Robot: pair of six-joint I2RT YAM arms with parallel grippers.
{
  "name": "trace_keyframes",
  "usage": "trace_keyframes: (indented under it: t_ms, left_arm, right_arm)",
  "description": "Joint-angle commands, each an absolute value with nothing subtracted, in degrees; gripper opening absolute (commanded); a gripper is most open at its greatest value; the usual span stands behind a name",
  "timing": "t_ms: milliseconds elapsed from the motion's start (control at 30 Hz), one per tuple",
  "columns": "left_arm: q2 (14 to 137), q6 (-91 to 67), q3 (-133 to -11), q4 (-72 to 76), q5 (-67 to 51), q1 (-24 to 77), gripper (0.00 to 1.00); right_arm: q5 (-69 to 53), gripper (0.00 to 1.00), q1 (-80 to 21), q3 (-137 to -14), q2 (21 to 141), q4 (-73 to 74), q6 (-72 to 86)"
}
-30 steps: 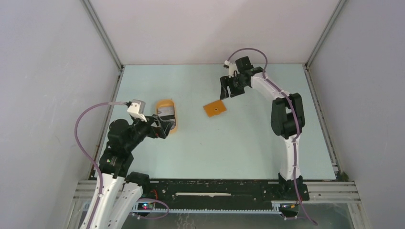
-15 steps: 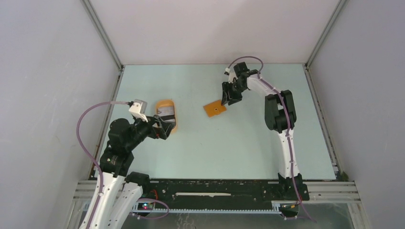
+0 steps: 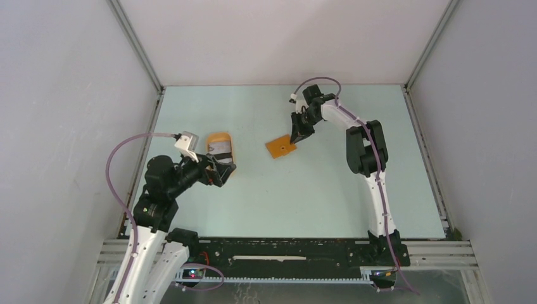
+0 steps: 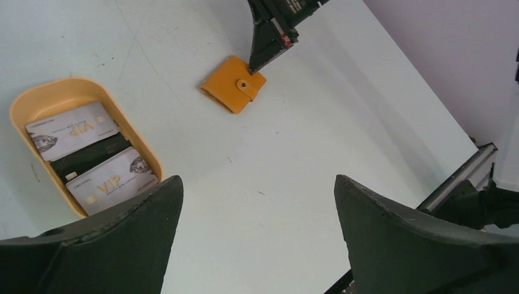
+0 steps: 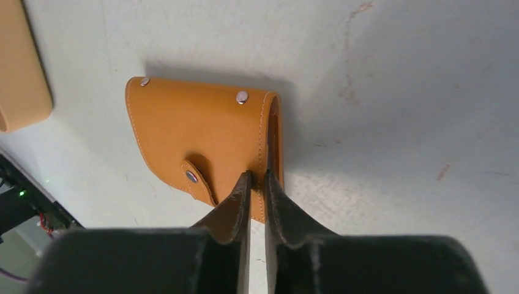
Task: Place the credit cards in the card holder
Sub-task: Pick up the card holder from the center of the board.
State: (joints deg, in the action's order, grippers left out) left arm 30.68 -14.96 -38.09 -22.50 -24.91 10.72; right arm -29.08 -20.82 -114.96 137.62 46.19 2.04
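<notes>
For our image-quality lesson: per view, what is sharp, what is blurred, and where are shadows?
Right wrist: wallet sharp, its shadow along its far edge, near fingers blurred. Left wrist: cards with readable print, own fingers soft. Top: even light, faint shadows.

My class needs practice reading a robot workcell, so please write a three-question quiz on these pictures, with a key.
1. True or false: the credit cards are already inside the card holder.
2. Which gripper is pinching the card holder's edge? A: left gripper. B: right gripper. C: both.
3. Is the card holder open or folded shut?

Key
1. False: they lie in the orange tray.
2. B; the left gripper hovers open near the orange tray.
3. Folded shut, with its tab snapped down.
</notes>
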Motion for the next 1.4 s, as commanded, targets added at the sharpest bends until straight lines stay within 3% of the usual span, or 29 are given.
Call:
trace_keyframes:
  t_ms: [0,100,267,400,600,833,1033,1367]
  left_arm:
    - [31.43,-14.31,-37.50,-19.73,-29.42,10.20,0.96]
    - [31.87,-16.28,-36.35,-16.92,-33.02,10.20,0.94]
    - [32.59,-23.10,-33.25,-10.52,-36.19,12.19,0.90]
    - [30.25,-26.08,-31.33,-9.13,-27.62,21.52,0.89]
    - [30.18,-35.13,-20.12,5.68,-14.22,39.00,0.88]
    - [33.08,-39.29,-9.80,18.28,-3.39,49.88,0.86]
    - [38.85,-41.53,-3.77,30.88,-1.86,53.53,0.86]
    - [52.22,-38.74,-6.04,41.06,-5.92,53.99,0.89]
  right_arm:
    - [-31.46,0.08,-22.31,-115.32,137.84,49.04,-2.28]
    - [-33.76,0.01,-22.94,-112.67,135.19,49.32,-5.87]
    - [-34.40,0.00,-25.05,-104.21,127.49,50.57,-13.19]
    - [-34.40,0.00,-27.86,-94.79,119.68,52.66,-21.85]
    - [-32.58,0.00,-33.65,-80.19,109.23,54.24,-35.64]
    - [-27.61,0.00,-37.70,-75.58,107.74,55.38,-43.25]
    - [-28.97,0.00,-38.85,-71.51,100.49,51.41,-45.49]
    - [-32.86,0.00,-40.19,-64.13,88.38,43.89,-49.42]
